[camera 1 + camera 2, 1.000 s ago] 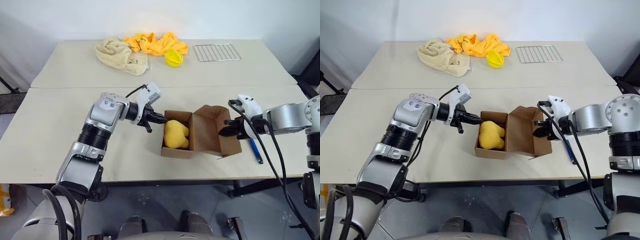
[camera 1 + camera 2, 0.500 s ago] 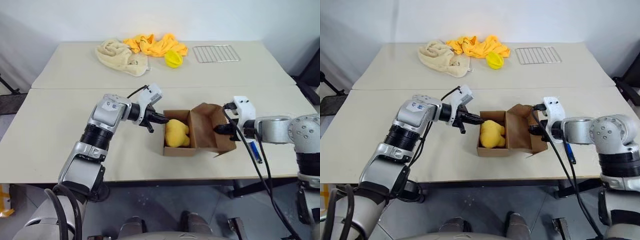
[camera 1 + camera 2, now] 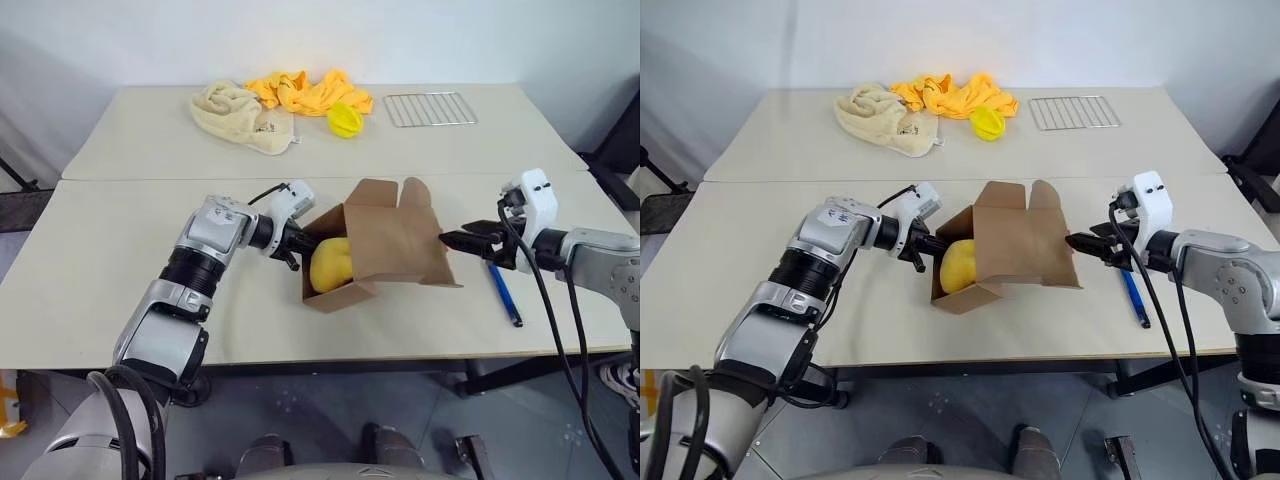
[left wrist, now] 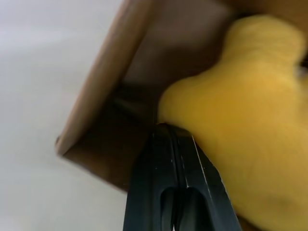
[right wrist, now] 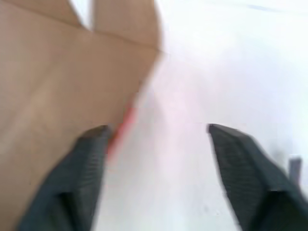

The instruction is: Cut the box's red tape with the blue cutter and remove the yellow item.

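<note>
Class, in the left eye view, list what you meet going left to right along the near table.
left gripper → yellow item → box → right gripper → blue cutter

Left arm reaching forward and inward, left tool (image 4: 168, 132) closed, right arm extended inward, right tool (image 5: 156, 132) spread wide

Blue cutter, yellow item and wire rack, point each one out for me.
blue cutter (image 3: 503, 294), left eye view, middle of its blue shaft
yellow item (image 3: 330, 264), left eye view, its rounded front
wire rack (image 3: 1074, 111), right eye view, centre of the grid
</note>
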